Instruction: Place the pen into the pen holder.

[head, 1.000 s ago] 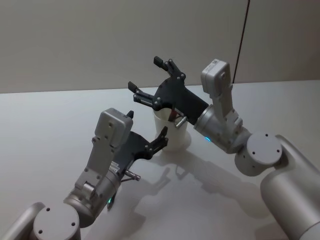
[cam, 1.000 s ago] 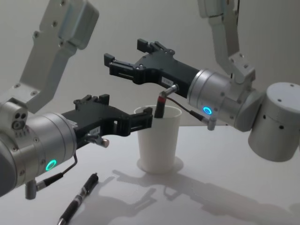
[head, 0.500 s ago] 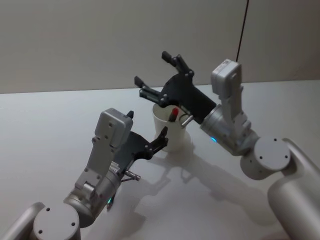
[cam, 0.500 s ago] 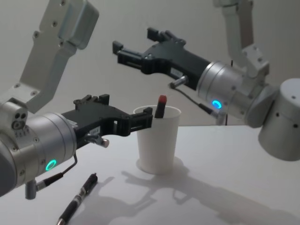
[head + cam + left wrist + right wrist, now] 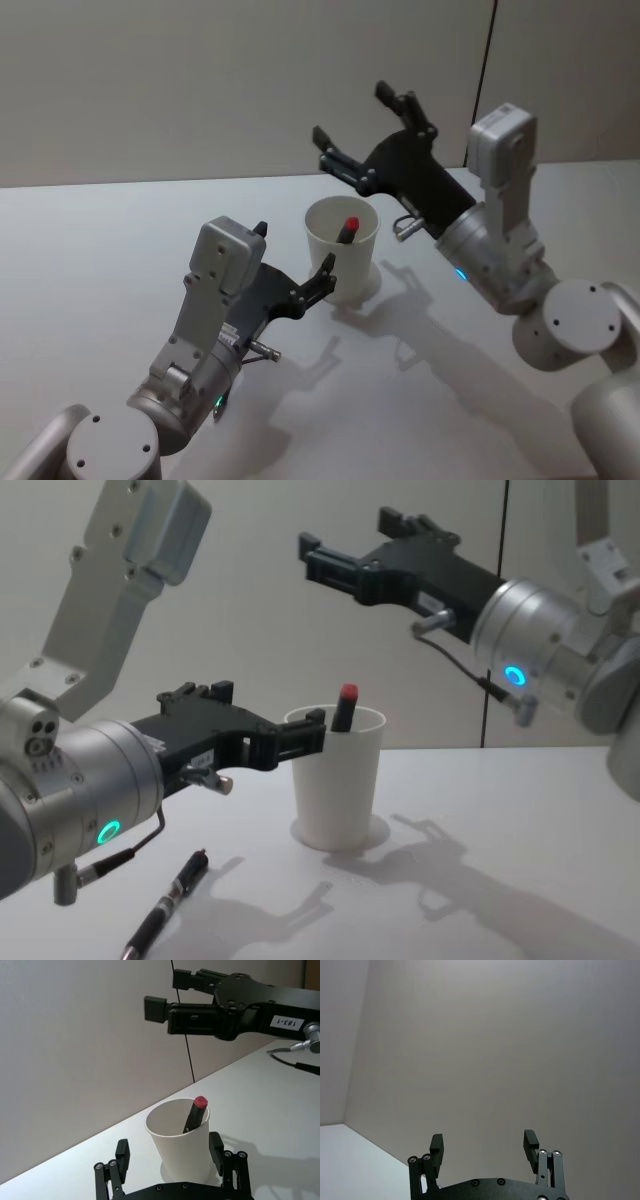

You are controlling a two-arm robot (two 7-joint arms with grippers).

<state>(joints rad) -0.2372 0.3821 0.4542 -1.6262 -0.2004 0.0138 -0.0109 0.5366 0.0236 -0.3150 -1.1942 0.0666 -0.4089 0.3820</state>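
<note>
The pen holder (image 5: pixel 342 262) (image 5: pixel 338 780) (image 5: pixel 182 1152) is a white paper cup standing upright on the table. A dark pen (image 5: pixel 347 229) (image 5: pixel 344 708) (image 5: pixel 196 1114) with a red cap leans inside it, its cap poking above the rim. My right gripper (image 5: pixel 352 113) (image 5: pixel 345 542) (image 5: pixel 167 992) (image 5: pixel 483 1138) hangs open and empty, well above the cup and to its right. My left gripper (image 5: pixel 293 250) (image 5: pixel 300 730) (image 5: pixel 169 1146) is open, with its fingers about level with the cup's upper part.
A second dark pen (image 5: pixel 168 905) lies on the white table (image 5: pixel 480 860) near my left arm, in front of the cup. A plain wall with a dark vertical seam (image 5: pixel 487 70) stands behind the table.
My right gripper has risen and drawn back to the right, away from the cup, staying open. The red-capped pen now stands free in the cup. The left arm has not moved.
</note>
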